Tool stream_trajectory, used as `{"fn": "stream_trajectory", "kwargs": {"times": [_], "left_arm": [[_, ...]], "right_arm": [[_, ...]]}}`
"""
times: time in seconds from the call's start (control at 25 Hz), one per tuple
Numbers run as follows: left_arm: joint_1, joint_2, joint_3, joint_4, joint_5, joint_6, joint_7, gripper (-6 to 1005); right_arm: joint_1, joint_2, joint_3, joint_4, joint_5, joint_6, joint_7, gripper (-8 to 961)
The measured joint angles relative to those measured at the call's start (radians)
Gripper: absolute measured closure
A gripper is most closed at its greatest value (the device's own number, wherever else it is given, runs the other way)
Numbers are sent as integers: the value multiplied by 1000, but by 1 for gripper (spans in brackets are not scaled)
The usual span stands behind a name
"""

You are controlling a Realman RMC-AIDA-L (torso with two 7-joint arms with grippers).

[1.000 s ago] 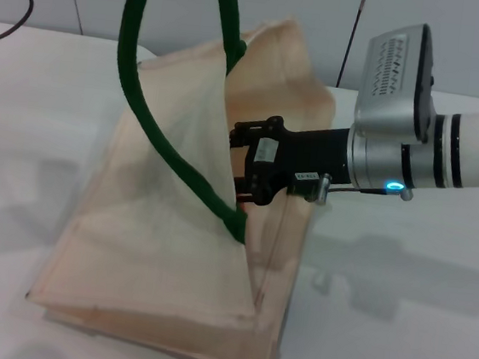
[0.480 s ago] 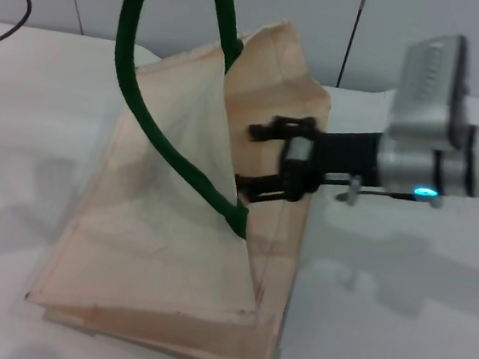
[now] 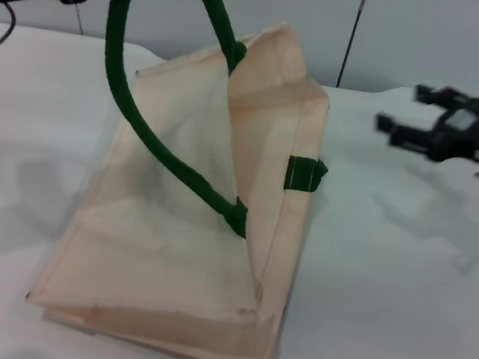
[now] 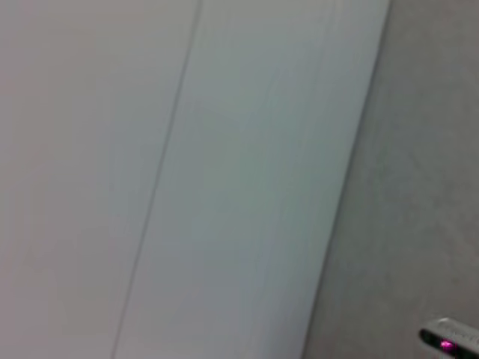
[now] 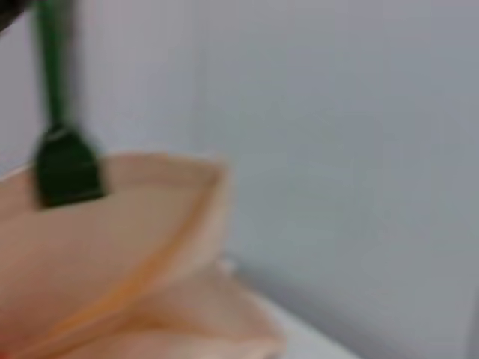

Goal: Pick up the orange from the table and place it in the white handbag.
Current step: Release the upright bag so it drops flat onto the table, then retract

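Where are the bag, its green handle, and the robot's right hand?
white handbag point(image 3: 160, 283): head view, on its flat cream side panel.
green handle point(image 3: 153, 149): head view, on the rope mid-length.
right hand point(image 3: 398, 110): head view, between its open fingertips.

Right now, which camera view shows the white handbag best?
The head view: the whole white handbag shows, one green rope handle lifted by the left arm. The right wrist view shows only its rim and a green tab. The left wrist view shows none of it.
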Motion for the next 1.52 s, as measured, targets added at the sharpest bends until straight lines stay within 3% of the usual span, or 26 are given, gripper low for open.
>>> {"fn": "stream_trajectory", "kwargs": {"times": [0.24, 0.56, 0.88, 1.12, 1.2, 1.32, 1.4, 1.52], "left_arm": [[5, -20, 0, 5, 9, -61, -4, 818], [13, -33, -3, 5, -48, -86, -4, 816], [27, -42, -3, 5, -81, -120, -1, 626], [43, -85, -3, -5, -123, -159, 81, 422], [57, -116, -3, -6, -160, -200, 155, 344], [79, -166, -4, -5, -242, -280, 262, 139], [97, -185, -7, 20, -300, -333, 337, 137], [121, -187, -12, 117, -375, -424, 461, 135]], "right_arm": [[-29, 0, 199, 6, 1, -8, -29, 62], [-34, 3, 256, 24, 1, -41, -42, 62], [-23, 4, 276, 25, 1, -66, -43, 62], [-16, 4, 301, 62, 15, -146, -82, 62], [-19, 6, 320, 95, 70, -161, -163, 62], [-35, 7, 360, 191, 242, -165, -385, 62], [-40, 9, 379, 258, 357, -164, -542, 62], [-43, 10, 385, 326, 476, -164, -691, 62]]}}
